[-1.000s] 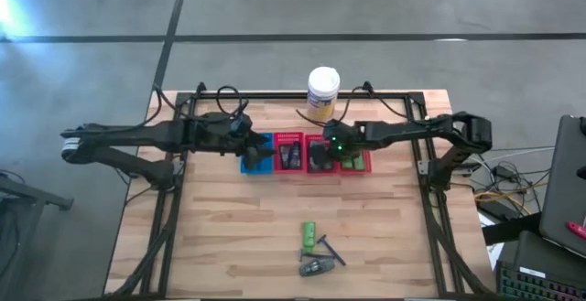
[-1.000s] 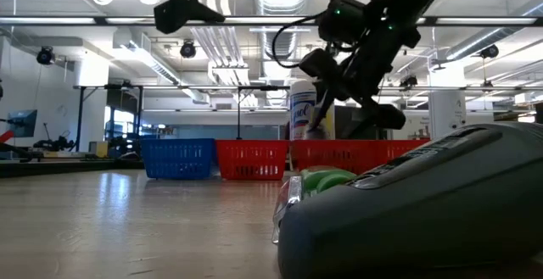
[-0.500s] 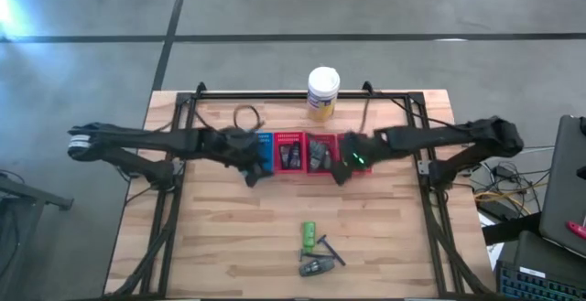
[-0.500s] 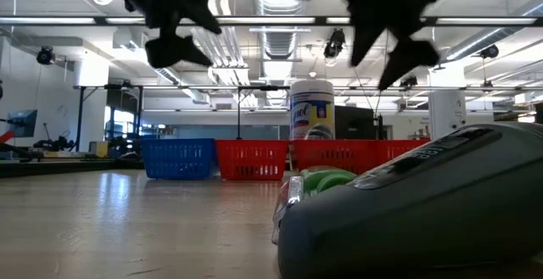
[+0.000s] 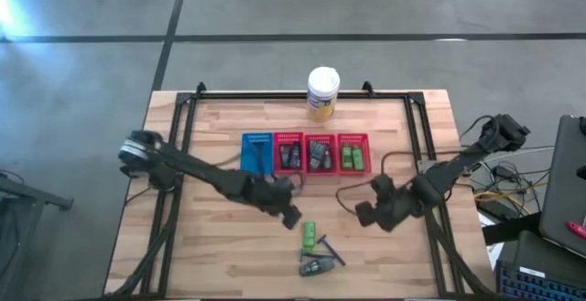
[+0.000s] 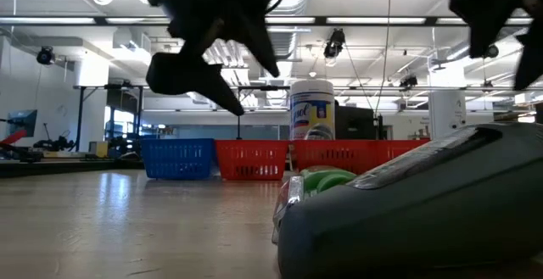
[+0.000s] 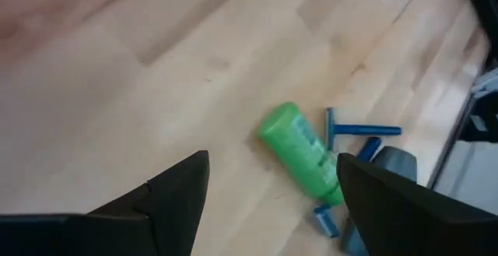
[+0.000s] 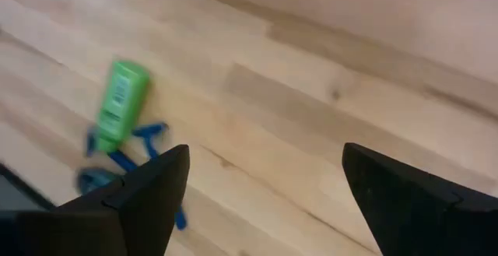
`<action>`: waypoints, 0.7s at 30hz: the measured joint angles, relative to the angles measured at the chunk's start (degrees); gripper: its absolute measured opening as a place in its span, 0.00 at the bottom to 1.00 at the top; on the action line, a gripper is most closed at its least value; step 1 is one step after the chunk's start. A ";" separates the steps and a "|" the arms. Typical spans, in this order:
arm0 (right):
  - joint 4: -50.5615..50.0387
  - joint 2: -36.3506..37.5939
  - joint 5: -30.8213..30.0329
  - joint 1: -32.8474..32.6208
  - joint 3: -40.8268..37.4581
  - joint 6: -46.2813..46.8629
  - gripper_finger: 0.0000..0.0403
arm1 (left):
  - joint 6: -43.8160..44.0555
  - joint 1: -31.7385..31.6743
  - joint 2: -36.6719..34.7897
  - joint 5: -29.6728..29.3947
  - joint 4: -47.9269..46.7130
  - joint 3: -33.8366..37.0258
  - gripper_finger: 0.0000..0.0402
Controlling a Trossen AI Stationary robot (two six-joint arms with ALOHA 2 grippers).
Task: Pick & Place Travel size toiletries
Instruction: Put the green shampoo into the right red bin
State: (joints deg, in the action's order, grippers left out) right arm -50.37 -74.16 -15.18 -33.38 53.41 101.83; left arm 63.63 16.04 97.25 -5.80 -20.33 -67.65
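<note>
Near the table's [image 5: 211, 246] front edge a green mini bottle [image 5: 309, 236] is seen lying lengthwise front-to-back, razors [image 5: 327, 249] beside it. It's flanked by the left hand [image 5: 287, 211], spread empty and clearly nearer, and the right hand [image 5: 364, 213], also spread.

Table [image 5: 220, 255]: pale wood planks, smooth, slight sheen. Green bottle [image 7: 302, 153]: glossy plastic. 4 baskets [image 5: 305, 153]: slotted plastic. Canister [image 5: 322, 94]: white plastic lid.
</note>
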 joint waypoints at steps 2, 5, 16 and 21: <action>-1.52 -1.13 -0.02 -2.31 0.04 2.45 0.84 | 1.75 1.58 4.03 -2.20 -4.35 -4.97 0.71; -3.20 -2.60 0.00 -4.71 0.22 4.97 0.86 | 3.86 2.83 10.35 -4.13 -12.53 -12.54 0.71; -5.01 -3.55 0.01 -8.48 0.11 6.63 0.84 | 8.07 3.16 25.08 -2.87 -19.81 -29.54 0.71; -5.22 -3.53 0.00 -8.77 0.09 6.22 0.82 | 8.77 3.11 27.88 0.04 -19.97 -29.54 0.71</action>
State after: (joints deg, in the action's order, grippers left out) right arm -55.59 -77.69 -15.18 -42.15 53.49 108.05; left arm 72.39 19.16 125.12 -5.76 -40.30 -97.20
